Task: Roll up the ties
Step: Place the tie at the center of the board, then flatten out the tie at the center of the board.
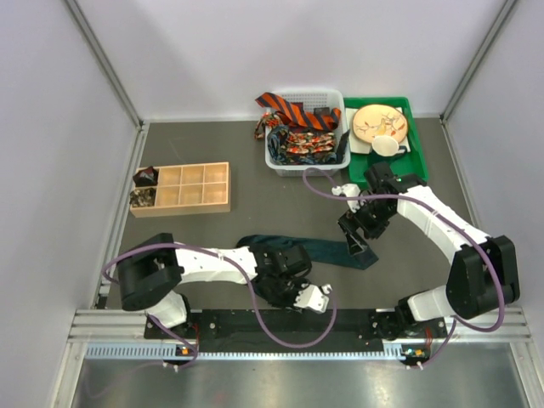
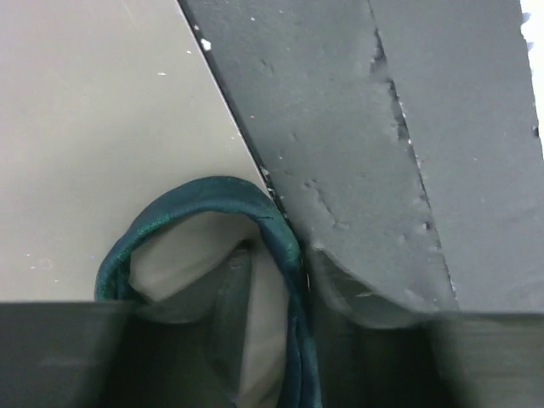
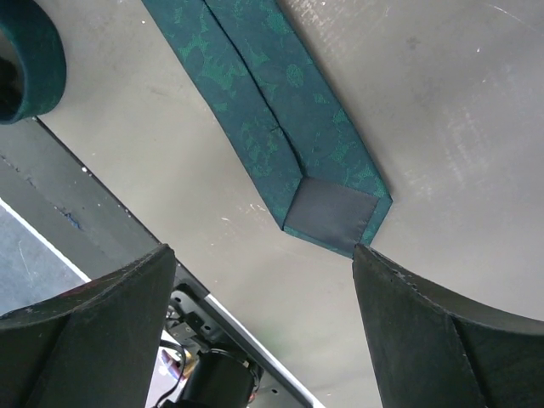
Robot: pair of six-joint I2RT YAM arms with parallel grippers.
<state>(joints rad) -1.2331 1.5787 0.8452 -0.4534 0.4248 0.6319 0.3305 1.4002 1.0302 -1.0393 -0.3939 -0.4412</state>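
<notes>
A dark teal tie [image 1: 327, 249] lies flat across the mat in front of the arms. My left gripper [image 1: 285, 274] is at its narrow end. In the left wrist view the teal fabric [image 2: 204, 191] curls in a loop round one finger, and my left gripper [image 2: 302, 340] is closing on the doubled strip. My right gripper [image 1: 357, 234] hovers open over the wide end. In the right wrist view the pointed tip with grey lining [image 3: 331, 217] lies just beyond my right gripper [image 3: 262, 255], which holds nothing. An orange-and-black striped tie [image 1: 289, 109] and dark red-patterned ties [image 1: 302, 144] lie in a basket.
The white basket [image 1: 280, 166] stands at the back centre. A green tray [image 1: 421, 157] with a wooden plate and a dark green cup with a white inside is to its right. A wooden compartment box [image 1: 191, 187] at left holds a rolled tie [image 1: 144, 187]. Grey walls enclose both sides.
</notes>
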